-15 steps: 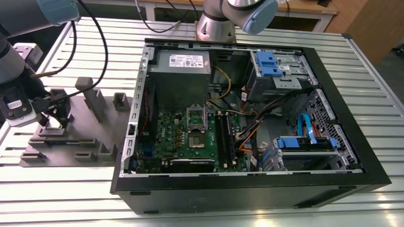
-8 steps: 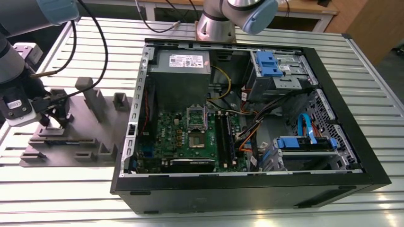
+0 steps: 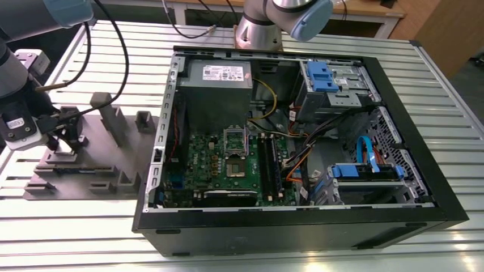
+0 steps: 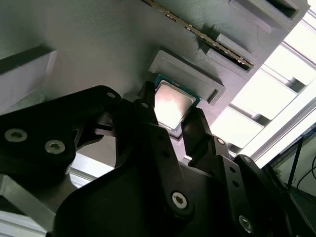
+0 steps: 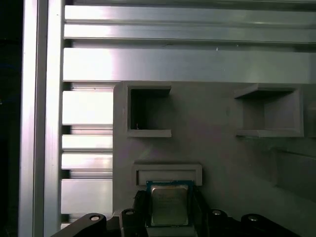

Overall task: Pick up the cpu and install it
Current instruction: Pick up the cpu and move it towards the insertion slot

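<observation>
Closest in: pincer (image 4: pixel 171 114) closed on the cpu (image 4: pixel 173 103), seen in both wrist views. Dark fingers (image 4: pixel 148 118) pressed against two opposite edges, pale metal top bare and facing the cameras. Gripped by the rim, most likely, to keep the flat chip level and the underside untouched. Hard to say whether lifted clear or touching the surface below.

Just beyond the chip: a shallow framed pocket (image 5: pixel 168 175) in the grey fixture block (image 5: pixel 212 148), apparently shaped to seat a square part at a known angle. Deeper square pockets (image 5: pixel 148 111) further along, probably for other parts.

Under it all: the slatted aluminium counter (image 3: pixel 76 232), with the fixture parked at the exterior view's left.

Out across the counter: open computer case (image 3: pixel 302 218) lying on its side, lid off, giving straight-down access. Inside, green motherboard (image 3: pixel 215 170), cpu socket (image 3: pixel 237 165) near its middle, retaining frame (image 3: pixel 236 135) tipped up, so open and ready by the look of it. Install not yet done; chip over at the fixture, well apart from the socket.
</observation>
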`<act>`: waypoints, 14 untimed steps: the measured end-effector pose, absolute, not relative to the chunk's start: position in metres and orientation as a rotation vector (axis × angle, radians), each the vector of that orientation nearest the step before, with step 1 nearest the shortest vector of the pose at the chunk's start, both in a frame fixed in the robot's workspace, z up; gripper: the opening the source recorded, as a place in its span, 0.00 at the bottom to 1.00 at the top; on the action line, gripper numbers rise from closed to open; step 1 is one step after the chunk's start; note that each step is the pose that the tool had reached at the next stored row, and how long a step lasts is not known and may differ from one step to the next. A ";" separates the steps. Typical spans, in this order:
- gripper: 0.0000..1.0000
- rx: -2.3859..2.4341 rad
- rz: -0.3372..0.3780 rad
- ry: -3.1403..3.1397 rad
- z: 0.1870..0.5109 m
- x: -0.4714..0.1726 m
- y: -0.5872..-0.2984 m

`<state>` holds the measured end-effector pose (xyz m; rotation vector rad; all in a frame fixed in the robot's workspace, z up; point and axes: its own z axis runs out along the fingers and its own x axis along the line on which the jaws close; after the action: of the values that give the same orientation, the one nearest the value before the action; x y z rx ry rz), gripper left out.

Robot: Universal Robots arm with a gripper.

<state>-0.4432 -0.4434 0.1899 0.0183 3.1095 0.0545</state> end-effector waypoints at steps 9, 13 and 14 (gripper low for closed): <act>0.47 0.018 0.052 3.110 0.192 -0.443 -0.443; 0.47 0.018 0.052 3.110 0.192 -0.443 -0.443; 0.47 0.018 0.052 3.110 0.192 -0.443 -0.443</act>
<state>-0.4432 -0.4434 0.1917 0.0184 3.1096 0.0522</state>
